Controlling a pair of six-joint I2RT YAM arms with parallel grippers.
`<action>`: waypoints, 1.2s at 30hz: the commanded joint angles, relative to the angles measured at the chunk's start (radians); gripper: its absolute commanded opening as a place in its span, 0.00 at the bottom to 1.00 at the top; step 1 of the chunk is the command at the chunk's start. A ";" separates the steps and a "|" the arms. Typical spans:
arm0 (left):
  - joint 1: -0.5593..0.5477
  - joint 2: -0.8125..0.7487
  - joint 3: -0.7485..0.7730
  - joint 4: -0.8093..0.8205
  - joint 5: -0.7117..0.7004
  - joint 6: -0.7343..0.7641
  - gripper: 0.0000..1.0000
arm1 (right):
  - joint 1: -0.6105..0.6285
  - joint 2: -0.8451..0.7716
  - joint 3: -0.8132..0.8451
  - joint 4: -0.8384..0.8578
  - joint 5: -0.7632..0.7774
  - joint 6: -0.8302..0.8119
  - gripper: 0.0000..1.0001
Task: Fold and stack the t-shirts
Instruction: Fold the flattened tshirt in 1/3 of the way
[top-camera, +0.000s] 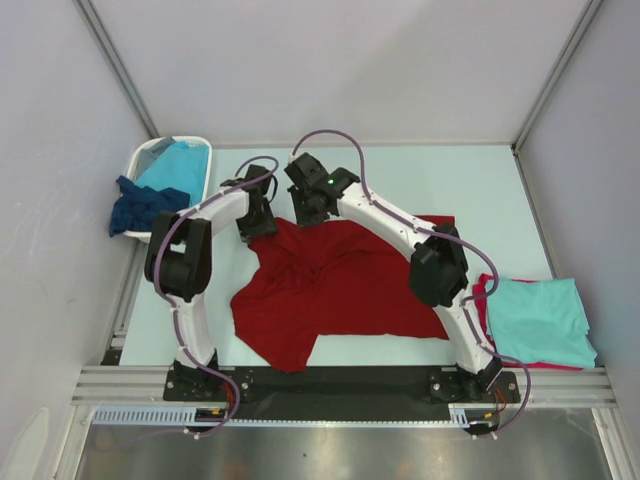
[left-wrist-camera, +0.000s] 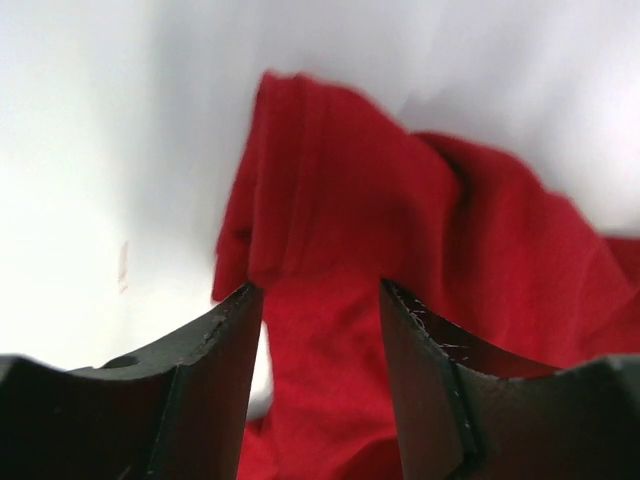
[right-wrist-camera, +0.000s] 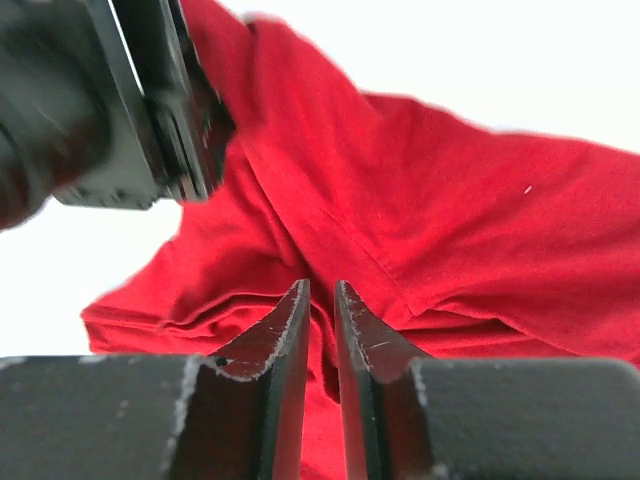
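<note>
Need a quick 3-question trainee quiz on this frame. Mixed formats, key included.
1. True or false: the crumpled dark red cloth t-shirt lies inside the white plastic basket.
2. Folded at the far right, the top garment is: A) a turquoise cloth t-shirt; B) a yellow towel; C) a grey sweater.
3. Fill in: the left gripper has its jaws ____ (open or shut), with red cloth showing between them.

Key: 1 false, it lies on the table; 2 A; 3 open.
</note>
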 joint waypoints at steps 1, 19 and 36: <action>-0.011 0.066 0.097 0.006 0.031 -0.015 0.55 | 0.008 0.025 -0.013 -0.027 -0.013 -0.017 0.20; -0.017 0.164 0.203 -0.033 -0.026 0.000 0.55 | 0.078 -0.013 -0.170 0.017 -0.059 -0.002 0.14; 0.014 0.279 0.389 -0.091 -0.034 0.006 0.55 | 0.184 -0.092 -0.359 0.060 -0.101 0.012 0.11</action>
